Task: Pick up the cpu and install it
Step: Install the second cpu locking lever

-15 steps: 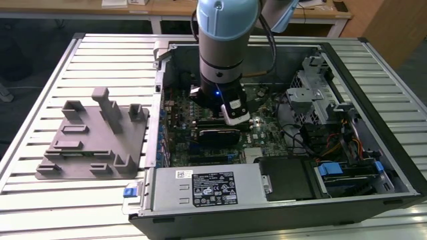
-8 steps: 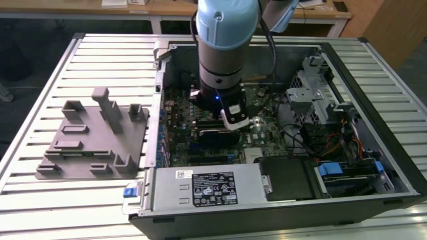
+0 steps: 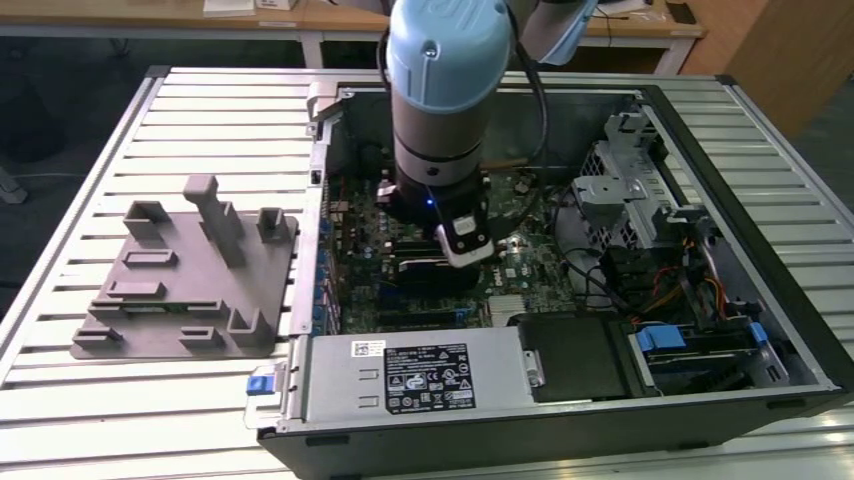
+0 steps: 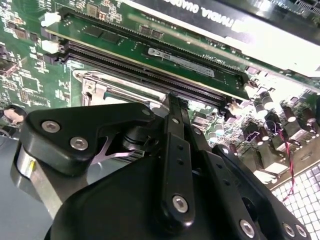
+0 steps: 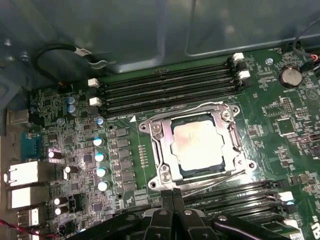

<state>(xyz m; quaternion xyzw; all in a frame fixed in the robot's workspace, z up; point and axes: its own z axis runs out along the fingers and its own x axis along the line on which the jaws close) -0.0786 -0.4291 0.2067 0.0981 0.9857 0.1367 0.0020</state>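
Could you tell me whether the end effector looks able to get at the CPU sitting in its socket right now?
Probably not. In the first wrist view the CPU lies face-up under the closed metal frame, which clamps its edges, though the end effector hangs close by, just off the frame's edge.

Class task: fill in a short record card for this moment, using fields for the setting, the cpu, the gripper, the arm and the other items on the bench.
Setting: open computer case lying on a slatted table
Cpu: silver square seated in the socket frame on the motherboard
Gripper: fingers together, empty, just beside the socket
Arm: reaching down into the case
Other items: grey tray with upright posts on the exterior view's left; memory slots beside the socket
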